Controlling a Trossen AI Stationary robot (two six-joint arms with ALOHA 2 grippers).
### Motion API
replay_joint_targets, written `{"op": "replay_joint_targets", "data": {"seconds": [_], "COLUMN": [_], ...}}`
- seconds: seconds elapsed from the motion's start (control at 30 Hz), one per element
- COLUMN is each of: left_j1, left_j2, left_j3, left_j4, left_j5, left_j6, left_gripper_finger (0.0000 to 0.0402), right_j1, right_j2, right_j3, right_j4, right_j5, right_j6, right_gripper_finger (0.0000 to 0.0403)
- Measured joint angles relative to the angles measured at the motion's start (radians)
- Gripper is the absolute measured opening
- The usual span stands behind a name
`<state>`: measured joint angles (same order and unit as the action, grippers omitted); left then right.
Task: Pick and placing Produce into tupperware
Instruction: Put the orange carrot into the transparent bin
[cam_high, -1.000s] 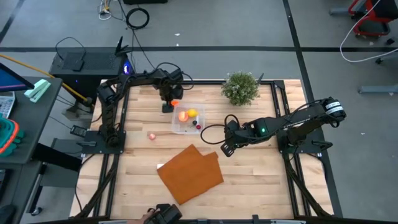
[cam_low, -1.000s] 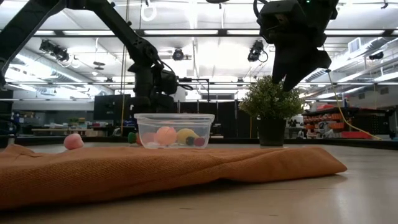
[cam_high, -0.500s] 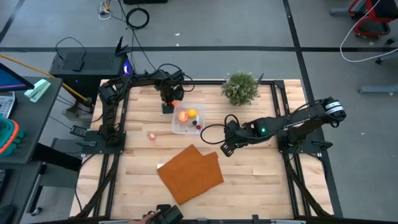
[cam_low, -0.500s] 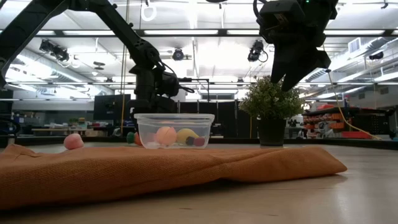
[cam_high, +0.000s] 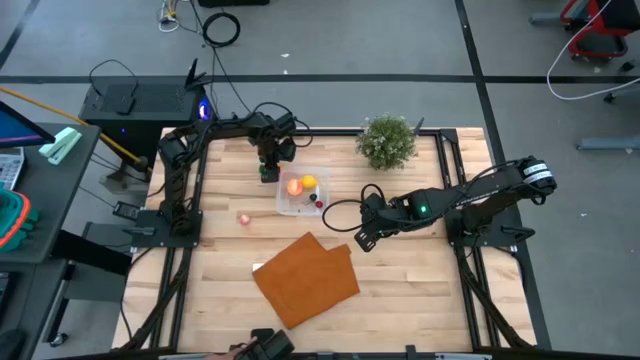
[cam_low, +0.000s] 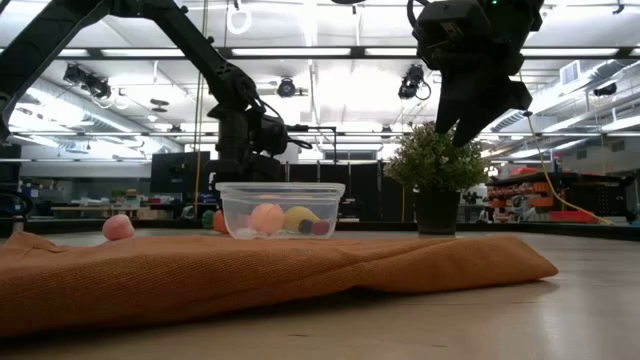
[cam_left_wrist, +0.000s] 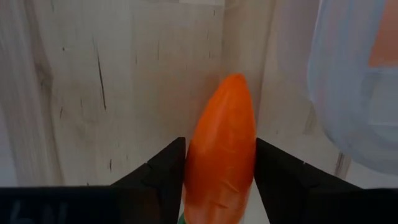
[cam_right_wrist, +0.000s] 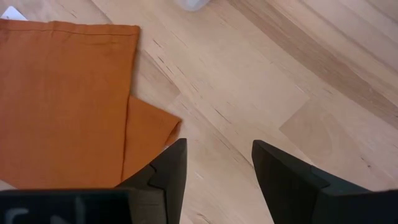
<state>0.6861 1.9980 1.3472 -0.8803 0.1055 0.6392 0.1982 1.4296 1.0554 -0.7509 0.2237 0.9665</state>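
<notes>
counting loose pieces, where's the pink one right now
In the high view the pink piece lies alone on the bare table, left of the tupperware and up-left of the orange mat.

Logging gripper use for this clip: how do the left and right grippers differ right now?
The left gripper sits low at the table's far side, beside the clear squarish plastic tupperware; the right gripper hangs above bare wood near the flat orange-brown mat. The left's fingers press against a tapered orange toy carrot; the right's stand apart on nothing. Both have two dark fingers.
</notes>
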Motion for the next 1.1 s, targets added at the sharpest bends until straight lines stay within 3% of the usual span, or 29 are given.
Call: {"op": "replay_joint_targets", "data": {"seconds": [0.33, 0.73, 1.1], "left_j1": [0.007, 0.038, -0.061], "left_j2": [-0.003, -0.009, -0.010], "left_j3": [0.067, 0.305, 0.463], "left_j4": [-0.122, -0.228, -0.311], "left_j5": [-0.046, -0.061, -0.060], "left_j6": [0.000, -0.065, -0.149], "left_gripper_finger": [0.0197, 0.0198, 0.0192], "right_j1": [0.000, 0.000, 0.000], "right_j2": [0.000, 0.000, 0.000], "right_j3": [0.000, 0.000, 0.000], "right_j4": [0.000, 0.000, -0.008], "right_j5": [0.000, 0.000, 0.000], "right_j6": [-0.001, -0.011, -0.029], "right_gripper_finger": [0.0151, 0.0151, 0.0151]}}
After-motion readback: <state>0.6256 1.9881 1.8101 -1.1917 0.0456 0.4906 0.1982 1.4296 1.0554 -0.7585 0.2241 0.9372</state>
